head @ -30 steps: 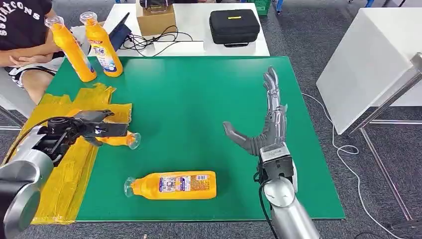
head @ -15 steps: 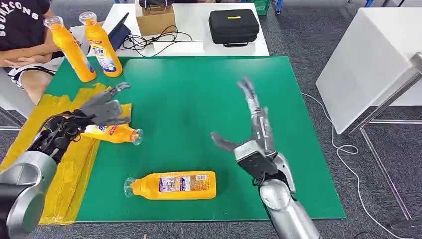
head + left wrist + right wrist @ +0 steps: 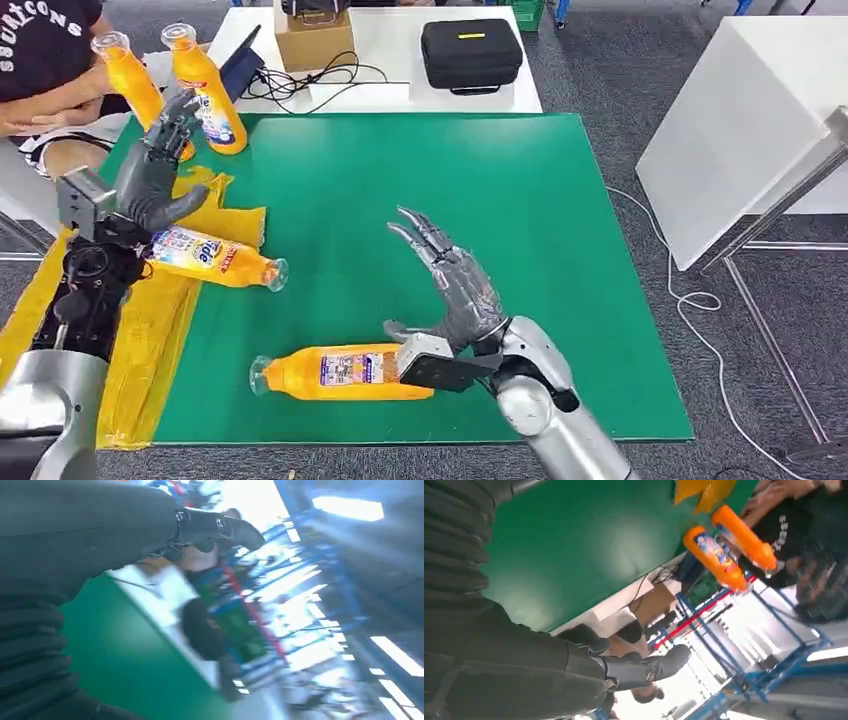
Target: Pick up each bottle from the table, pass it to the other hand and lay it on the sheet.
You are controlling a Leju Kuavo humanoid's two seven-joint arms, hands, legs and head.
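Right hand (image 3: 455, 290) hovers with fingers spread and empty over the lying bottle (image 3: 345, 372); left hand (image 3: 150, 175) is empty too. The bottle looks rigid, smooth, probably slippery plastic, so grip mid-body at the label.

Silver arms (image 3: 560, 425), grey hands (image 3: 462, 290) (black cabling).

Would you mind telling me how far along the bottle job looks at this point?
One orange plastic bottle already lies partly on the yellow sheet, its neck over the green mat. Nothing is in hand: the left hand is raised and empty, the right hand spread above the lying orange bottle. Left: that bottle and two standing bottles at the far corner.
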